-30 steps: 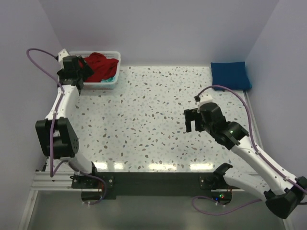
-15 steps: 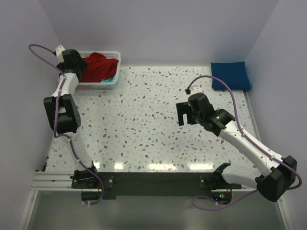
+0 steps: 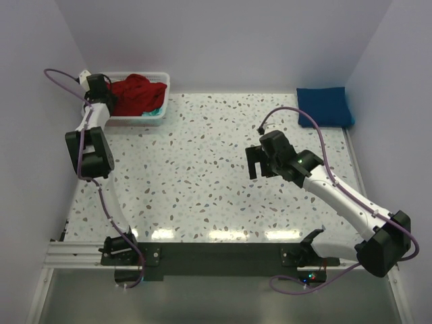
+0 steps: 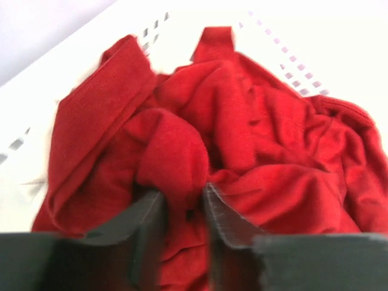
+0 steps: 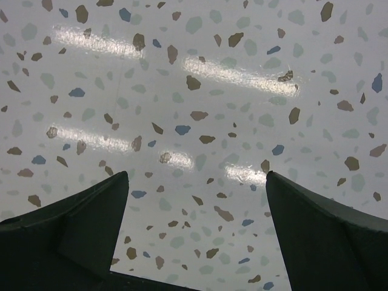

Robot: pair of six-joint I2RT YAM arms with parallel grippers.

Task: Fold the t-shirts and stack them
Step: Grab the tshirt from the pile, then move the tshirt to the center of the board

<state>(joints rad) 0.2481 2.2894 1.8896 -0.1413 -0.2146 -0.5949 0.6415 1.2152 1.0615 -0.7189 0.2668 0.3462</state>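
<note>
Left gripper [image 4: 182, 203] is down in the white basket [image 3: 164, 86], jaws drawn in on a bunched fold of the red shirt [image 4: 242, 139], with cloth pinched between both fingers. Teal shirt [image 3: 156, 108] peeks out beside the red one at the basket's right end. Blue shirt [image 3: 324, 106] lies as a flat rectangle at the far right corner of the table [image 3: 202, 148]. Right gripper [image 5: 197, 176] hangs over the speckled top near mid-table, jaws spread wide.

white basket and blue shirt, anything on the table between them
Nothing: the top view shows only bare speckled table between the white basket and the blue shirt.
</note>
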